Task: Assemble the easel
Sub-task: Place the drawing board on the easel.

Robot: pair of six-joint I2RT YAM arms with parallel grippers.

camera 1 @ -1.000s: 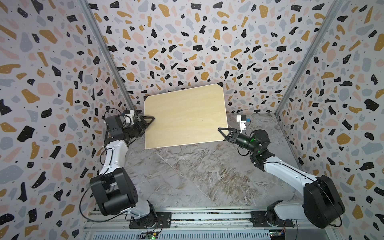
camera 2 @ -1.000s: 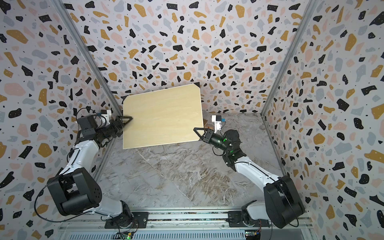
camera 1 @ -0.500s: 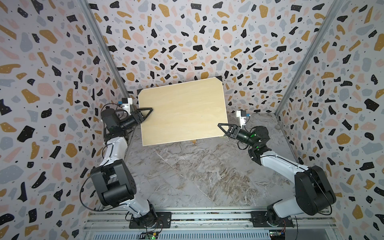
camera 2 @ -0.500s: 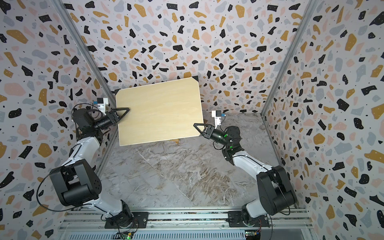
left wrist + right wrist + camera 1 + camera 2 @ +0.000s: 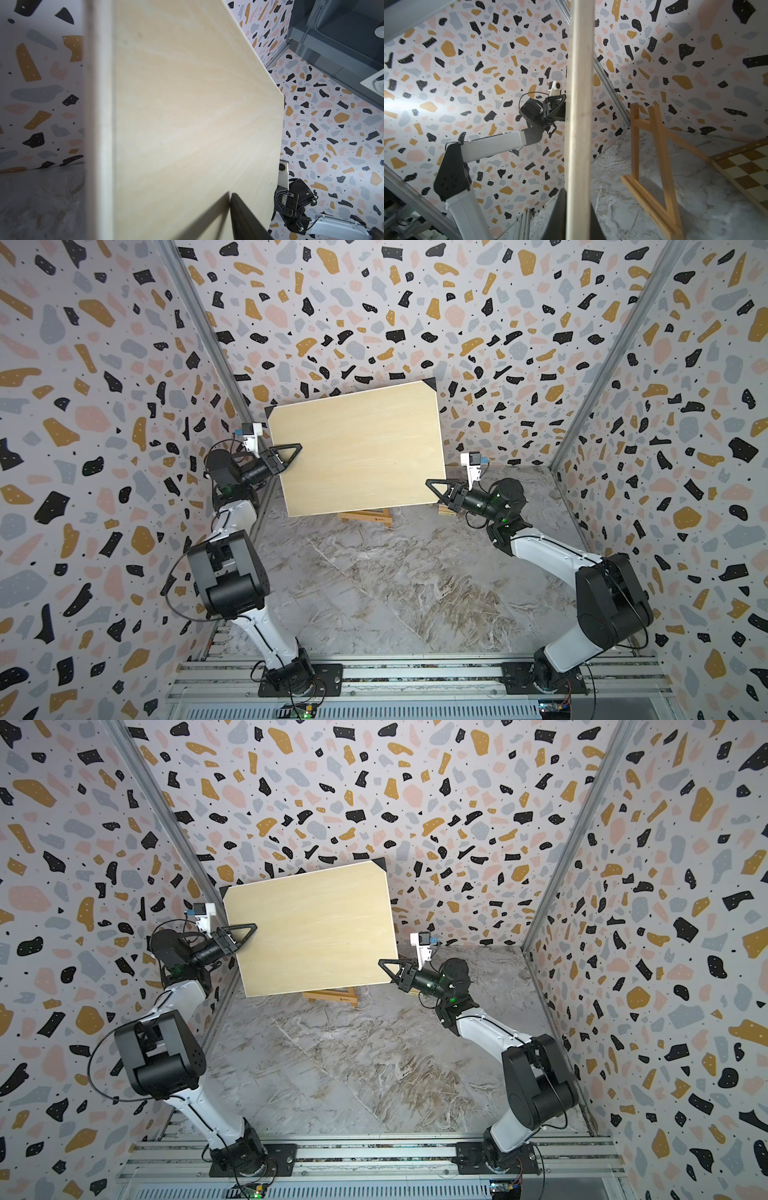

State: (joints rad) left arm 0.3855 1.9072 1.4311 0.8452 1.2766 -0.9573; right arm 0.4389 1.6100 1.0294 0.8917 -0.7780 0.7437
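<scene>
Easel [image 5: 368, 517] stands at twelve o'clock on the counter [image 5: 395, 580] beneath the raised board [image 5: 357, 448], clenched at four o'clock by the right end effector [image 5: 434, 485], with the left end effector [image 5: 293, 450] at nine, clenching it too; letting go could drop the board onto it.

Pale flat wooden board [image 5: 579, 104] seen edge-on, crossing frame centre. Right pincer [image 5: 577, 212]: dark fingers [image 5: 558, 214] either side of the near edge, clamped onto it. Left pincer [image 5: 557, 108] clamped onto the board's far edge. Beyond the board, light-orange slatted wooden A-frame easel [image 5: 654, 155] rests on grey marbled desk [image 5: 612, 207], back leg spread toward the corner of a brown-and-cream chequered chessboard [image 5: 745, 168]. Speckled terrazzo-print walls [image 5: 467, 62] behind.
</scene>
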